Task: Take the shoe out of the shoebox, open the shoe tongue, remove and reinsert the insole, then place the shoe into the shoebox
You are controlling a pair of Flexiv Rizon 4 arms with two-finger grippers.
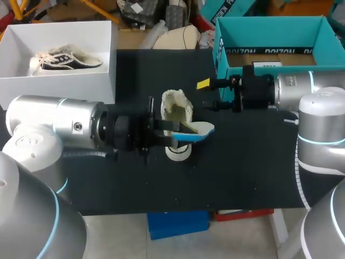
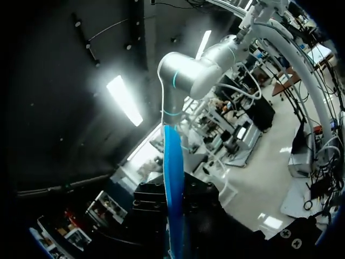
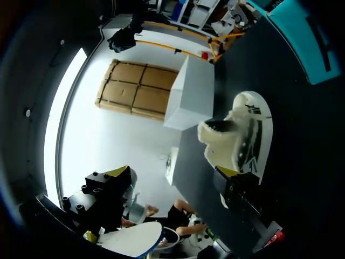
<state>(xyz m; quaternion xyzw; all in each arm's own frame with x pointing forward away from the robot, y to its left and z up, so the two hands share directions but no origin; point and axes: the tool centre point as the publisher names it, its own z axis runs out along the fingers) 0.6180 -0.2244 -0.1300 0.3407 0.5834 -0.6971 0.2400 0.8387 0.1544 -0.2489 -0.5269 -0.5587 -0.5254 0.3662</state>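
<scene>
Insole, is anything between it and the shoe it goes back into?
Nothing visible. The insole, held in the left pincer, is well above the shoe; the right pincer is open beside the shoe, not between them.

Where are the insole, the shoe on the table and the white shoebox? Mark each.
insole (image 1: pixel 202 128), head view, its white upper face.
shoe on the table (image 1: pixel 173 100), head view, its cream lining at the opening.
white shoebox (image 1: pixel 59 32), head view, bare inner back wall.
</scene>
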